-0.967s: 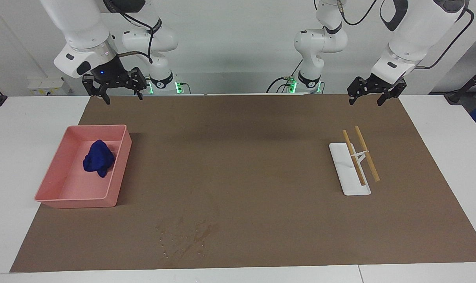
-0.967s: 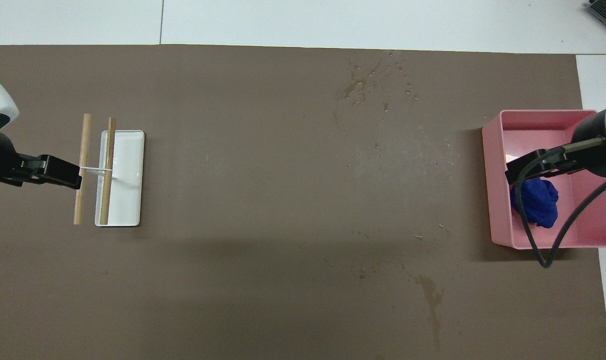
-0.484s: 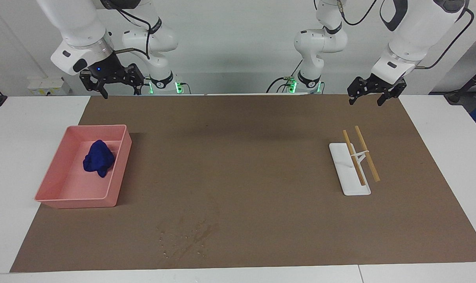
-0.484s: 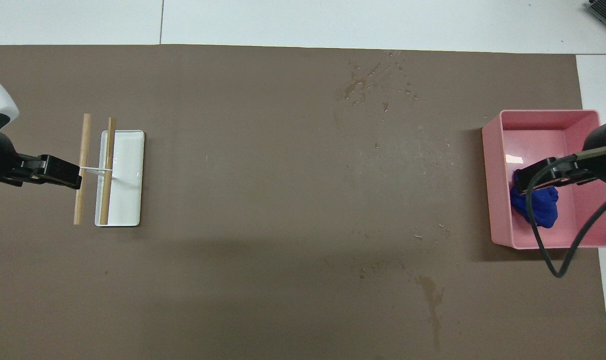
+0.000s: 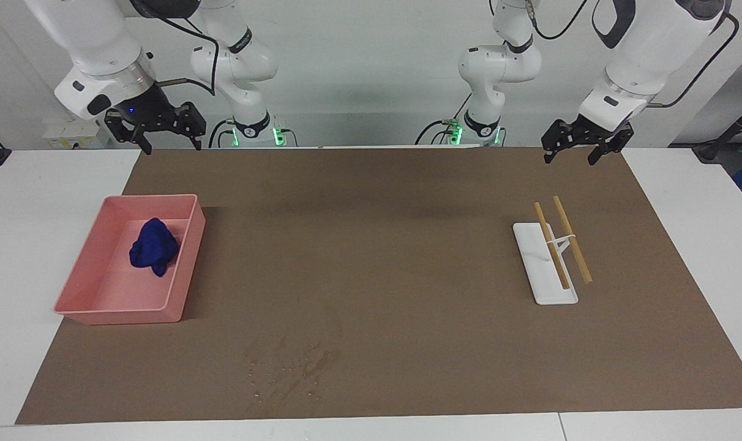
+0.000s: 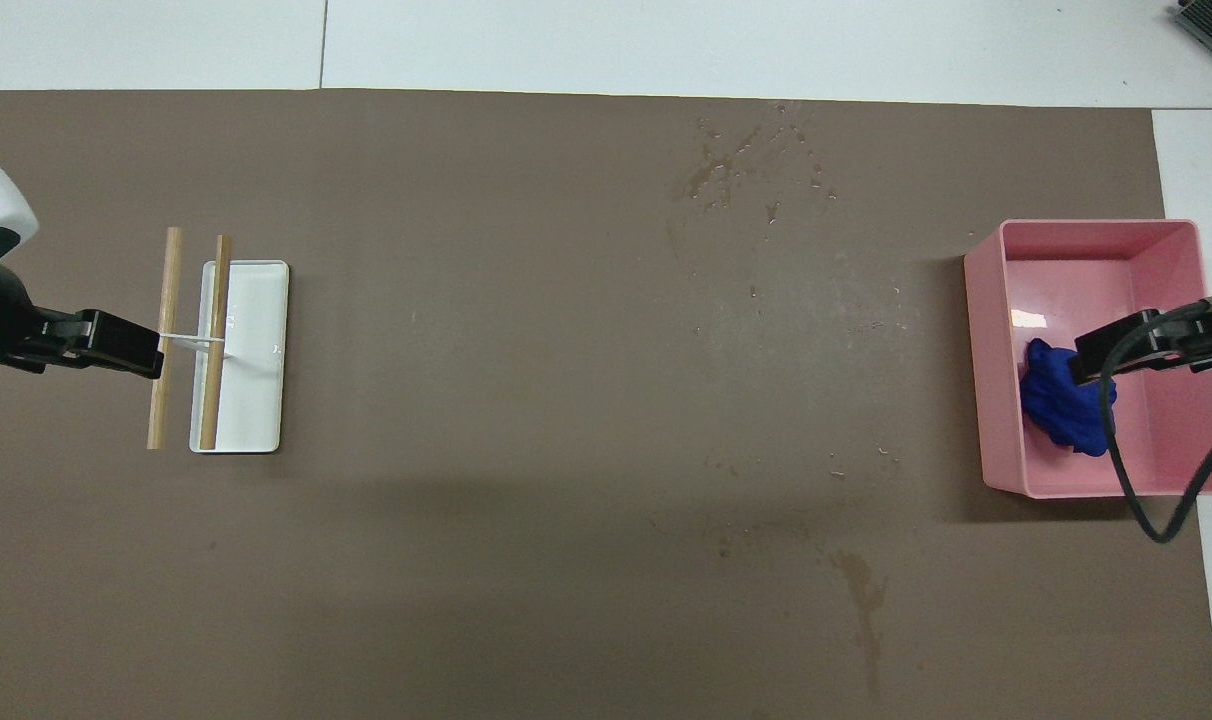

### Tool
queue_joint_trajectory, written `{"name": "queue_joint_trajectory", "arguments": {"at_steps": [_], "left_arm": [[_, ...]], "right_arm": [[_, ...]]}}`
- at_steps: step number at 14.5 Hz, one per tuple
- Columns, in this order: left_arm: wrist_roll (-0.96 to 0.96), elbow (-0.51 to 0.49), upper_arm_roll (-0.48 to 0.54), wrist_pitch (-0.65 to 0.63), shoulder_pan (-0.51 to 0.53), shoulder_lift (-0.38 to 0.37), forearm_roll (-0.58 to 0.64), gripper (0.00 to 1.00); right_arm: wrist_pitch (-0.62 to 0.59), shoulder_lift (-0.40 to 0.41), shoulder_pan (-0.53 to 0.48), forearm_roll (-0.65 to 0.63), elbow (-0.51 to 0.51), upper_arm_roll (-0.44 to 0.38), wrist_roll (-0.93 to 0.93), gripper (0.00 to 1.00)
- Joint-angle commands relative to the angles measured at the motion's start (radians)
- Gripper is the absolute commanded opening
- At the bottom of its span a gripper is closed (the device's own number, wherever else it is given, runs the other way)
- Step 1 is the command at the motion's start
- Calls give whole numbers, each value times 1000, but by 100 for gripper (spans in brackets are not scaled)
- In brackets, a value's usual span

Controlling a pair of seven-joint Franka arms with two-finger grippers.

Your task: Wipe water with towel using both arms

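- Crumpled royal-blue cloth towel (image 5: 154,246) lies in the pink rectangular plastic tray (image 5: 95,278), left of frame.
- Glistening water droplets (image 5: 288,367) sit bottom centre.
- Right gripper (image 5: 156,130), upper left, and left gripper (image 5: 580,147), upper right: fingers wide, empty.

This is a robot lab. Two big white robot arms (image 5: 640,55) with black cables stand at a long white bench (image 5: 40,202) covered by a flat brown mat (image 5: 371,257). Plain white walls, small green lights glowing at the arm bases.
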Motion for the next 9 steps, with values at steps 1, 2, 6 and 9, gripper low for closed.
{"name": "queue_joint_trajectory", "arguments": {"at_steps": [1,2,6,9], "left_arm": [[-6,-12,0,-6,-5,-12,19,100],[-6,-12,0,-6,-5,-12,19,100],[-6,-12,0,-6,-5,-12,19,100],[-6,-12,0,-6,-5,-13,19,100]], "right_arm": [[13,-26,-24,-8,-33,21,-15,100],[13,-26,-24,-8,-33,21,-15,100],[13,-26,-22,-8,-34,21,-15,100],[48,-28,-19,-8,-39,21,-16,100]]}}
